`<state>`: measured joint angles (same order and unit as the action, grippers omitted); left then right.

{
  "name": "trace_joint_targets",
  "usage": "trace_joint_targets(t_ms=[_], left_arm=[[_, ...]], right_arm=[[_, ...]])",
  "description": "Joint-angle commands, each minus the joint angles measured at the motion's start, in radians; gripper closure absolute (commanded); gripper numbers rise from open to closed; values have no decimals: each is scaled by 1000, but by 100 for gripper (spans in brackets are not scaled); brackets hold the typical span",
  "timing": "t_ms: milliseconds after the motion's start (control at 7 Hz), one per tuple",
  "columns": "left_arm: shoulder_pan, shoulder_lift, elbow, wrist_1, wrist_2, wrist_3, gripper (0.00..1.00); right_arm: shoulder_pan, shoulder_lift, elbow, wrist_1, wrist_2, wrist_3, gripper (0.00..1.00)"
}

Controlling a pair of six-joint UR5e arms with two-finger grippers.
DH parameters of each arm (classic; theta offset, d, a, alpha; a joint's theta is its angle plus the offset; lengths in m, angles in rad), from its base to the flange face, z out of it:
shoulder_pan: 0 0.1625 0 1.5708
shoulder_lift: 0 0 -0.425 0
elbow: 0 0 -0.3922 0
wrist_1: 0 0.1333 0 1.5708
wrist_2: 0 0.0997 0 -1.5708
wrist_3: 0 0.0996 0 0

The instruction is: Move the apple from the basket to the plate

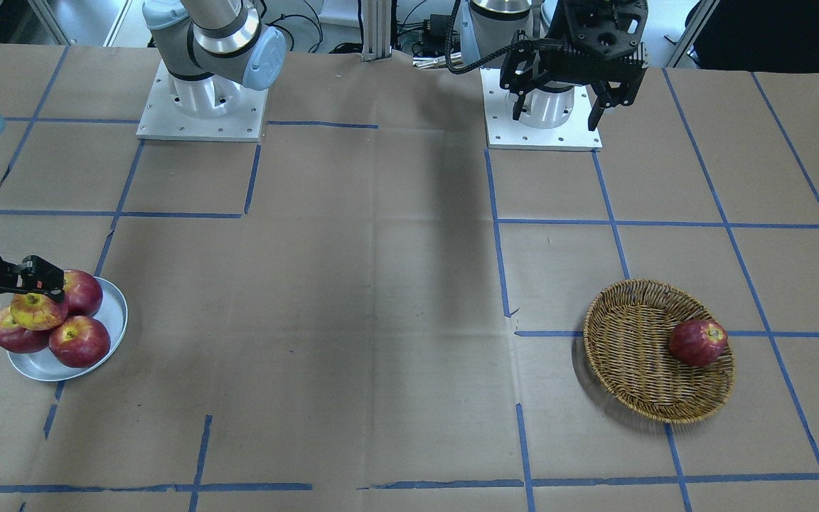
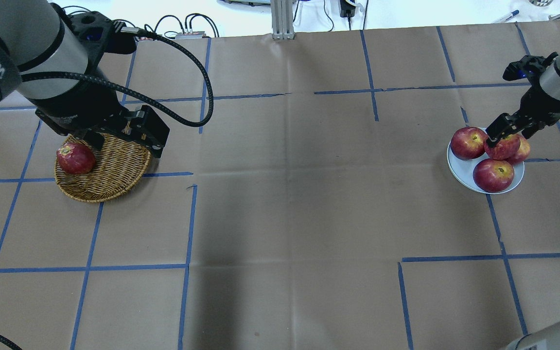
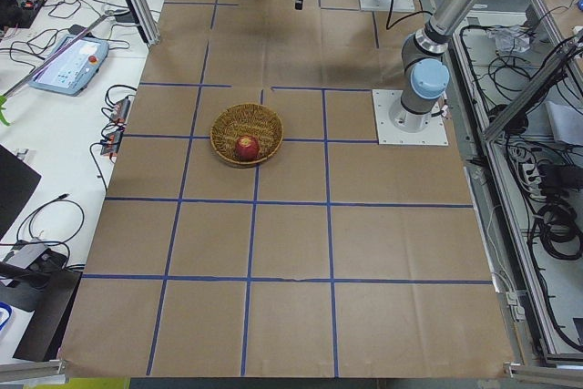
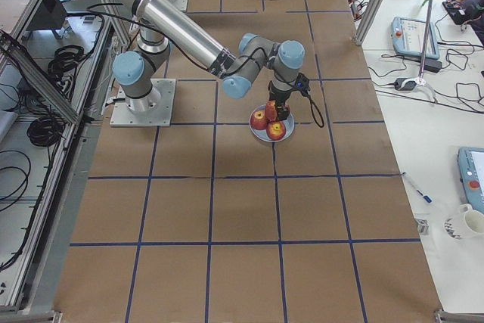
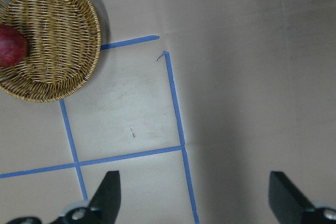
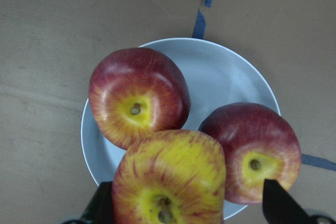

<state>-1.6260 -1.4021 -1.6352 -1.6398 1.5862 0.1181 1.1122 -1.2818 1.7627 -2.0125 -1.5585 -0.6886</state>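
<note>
The right gripper (image 6: 189, 204) hangs over the plate (image 6: 226, 74) with its jaws spread wide. The pale yellow, red-streaked apple (image 6: 170, 177) sits between them. In the right wrist view one finger (image 6: 104, 203) is just at the apple's side, though I cannot tell if it touches. The other finger (image 6: 278, 205) stands clear of the apple, with a gap showing, so the jaws are not clamping it.

The apple is on the plate, stem end up and crowded against the dark red apples there. Two of them, one (image 6: 137, 95) and another (image 6: 254, 153), lie just beyond it in the wrist view. The front view shows a third (image 1: 15, 336) on the plate's far side. Whether the yellow apple rests on the plate itself or on its neighbours, the pictures do not settle.

The left gripper (image 1: 559, 110) is raised above the worktop (image 1: 381, 320), well apart from the plate. Its jaws are wide open and hold nothing — the left wrist view shows only bare paper and blue tape between them. The basket (image 1: 616, 334) sits near it with a single dark red apple (image 1: 697, 342) inside, against the wall.
</note>
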Motion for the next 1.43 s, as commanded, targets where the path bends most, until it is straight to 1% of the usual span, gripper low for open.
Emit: trace_joint_targets(t_ms=[0, 143, 286, 429, 714, 857, 1000, 1286], left_arm=[[0, 2, 0, -2, 0, 0, 1], [0, 2, 0, -2, 0, 0, 1], [0, 2, 0, -2, 1, 0, 1], [0, 2, -2, -3, 0, 0, 1], [0, 3, -2, -3, 1, 0, 1], [-2, 3, -9, 0, 1, 0, 1], [0, 9, -20, 2, 1, 0, 1], [2, 15, -20, 2, 1, 0, 1]], right_arm=[[20, -56, -113, 134, 14, 18, 0], [70, -62, -187, 218, 12, 56, 0], [130, -77, -254, 307, 11, 143, 0], [193, -100, -288, 389, 12, 247, 0], [340, -177, -284, 484, 11, 482, 0], [407, -206, -267, 497, 9, 548, 0], [429, -233, -237, 494, -3, 584, 0], [429, -289, -162, 468, -3, 593, 0]])
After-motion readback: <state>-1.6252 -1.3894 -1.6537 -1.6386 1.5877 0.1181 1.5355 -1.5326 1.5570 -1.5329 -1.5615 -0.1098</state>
